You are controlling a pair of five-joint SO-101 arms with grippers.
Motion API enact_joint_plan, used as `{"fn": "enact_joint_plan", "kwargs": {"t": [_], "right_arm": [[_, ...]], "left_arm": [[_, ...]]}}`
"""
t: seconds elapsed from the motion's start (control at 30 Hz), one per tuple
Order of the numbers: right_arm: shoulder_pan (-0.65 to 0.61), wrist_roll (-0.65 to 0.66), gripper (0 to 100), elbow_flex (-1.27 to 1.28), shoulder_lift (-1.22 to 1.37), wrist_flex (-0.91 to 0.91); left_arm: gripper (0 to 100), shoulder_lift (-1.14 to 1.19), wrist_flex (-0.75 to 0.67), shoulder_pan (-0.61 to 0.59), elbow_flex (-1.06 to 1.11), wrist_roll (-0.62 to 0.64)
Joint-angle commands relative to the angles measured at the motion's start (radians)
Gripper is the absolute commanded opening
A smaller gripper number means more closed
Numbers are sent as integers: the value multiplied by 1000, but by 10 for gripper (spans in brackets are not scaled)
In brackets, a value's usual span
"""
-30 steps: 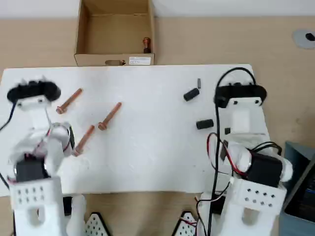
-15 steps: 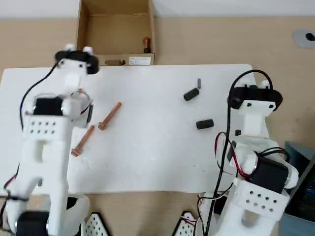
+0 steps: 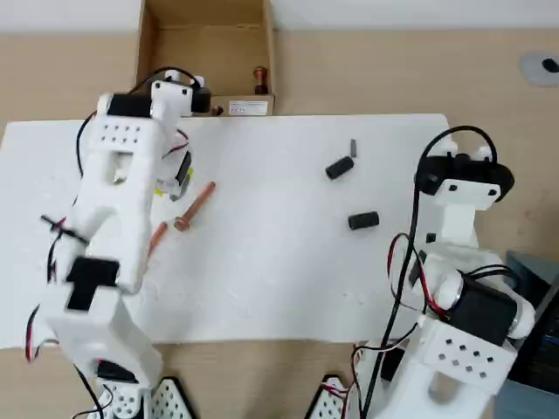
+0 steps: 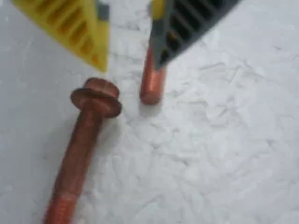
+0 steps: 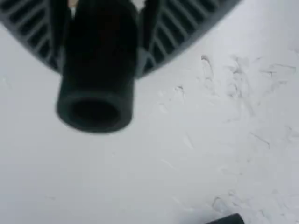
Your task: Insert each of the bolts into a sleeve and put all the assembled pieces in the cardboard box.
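I see my left gripper (image 4: 128, 53) spread open, empty, over a bolt (image 4: 84, 140) on the white mat (image 4: 224, 149); my right gripper (image 5: 100, 18) clamps a black sleeve (image 5: 96, 93).

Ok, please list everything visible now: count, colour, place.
white foam board: one, white, on the tan table.
brown cardboard box: one, brown, behind the board.
copper metal bolts: two seen, copper, on the board by the left arm.
bolt in dark sleeve: one, copper, inside the box.
black cylindrical sleeves: three, black; two on the board, one in the right gripper.
small grey pin: one, grey, near a sleeve.
left gripper: yellow and black, open over bolts.
right gripper: black, shut on a sleeve.
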Motion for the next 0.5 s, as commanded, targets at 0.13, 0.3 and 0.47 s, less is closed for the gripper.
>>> {"fn": "enact_joint_plan", "kwargs": {"t": [0.13, 0.3, 0.47], "right_arm": [[12, 0, 10, 1, -12, -23], [12, 0, 10, 1, -12, -23], [12, 0, 10, 1, -12, -23]], "left_arm": [[92, 148, 100, 54, -213, -68], [122, 180, 100, 69, -193, -72], [124, 183, 100, 69, -186, -74]]}}
